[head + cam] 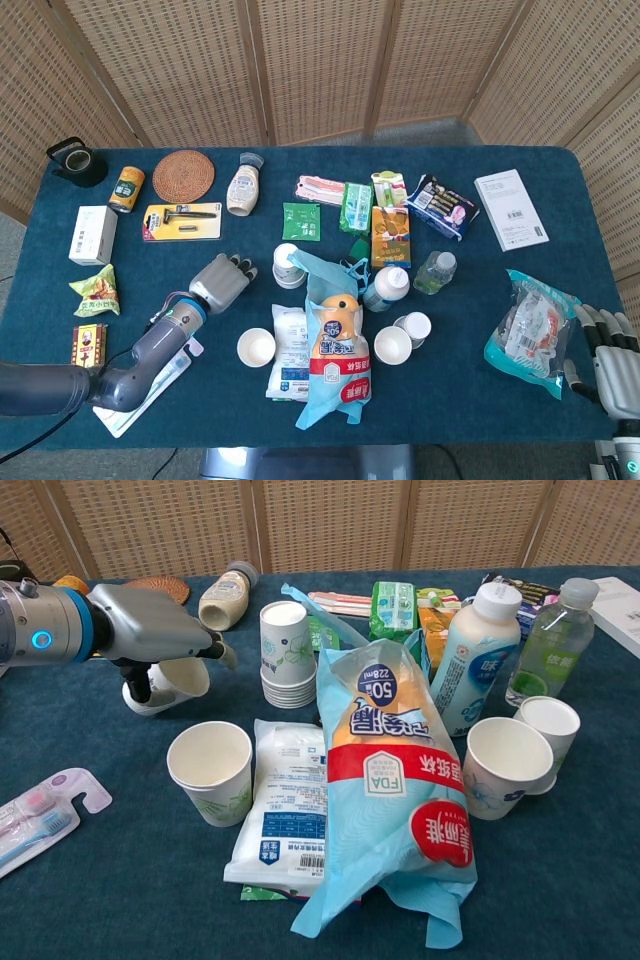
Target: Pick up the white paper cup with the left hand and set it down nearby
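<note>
My left hand (150, 630) has its fingers (225, 650) open around the white paper cup (175, 680), letting it go on its side on the desk (90, 880), toward the left edge, just left of the cup stack (287, 650). My right hand (612, 360) rests empty at the desk's right edge, fingers apart.

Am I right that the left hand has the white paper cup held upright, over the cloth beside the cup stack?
Not upright. The chest view shows the white paper cup tilted on the desk under the open left hand, its mouth facing sideways. It is beside the cup stack, as you said.
</note>
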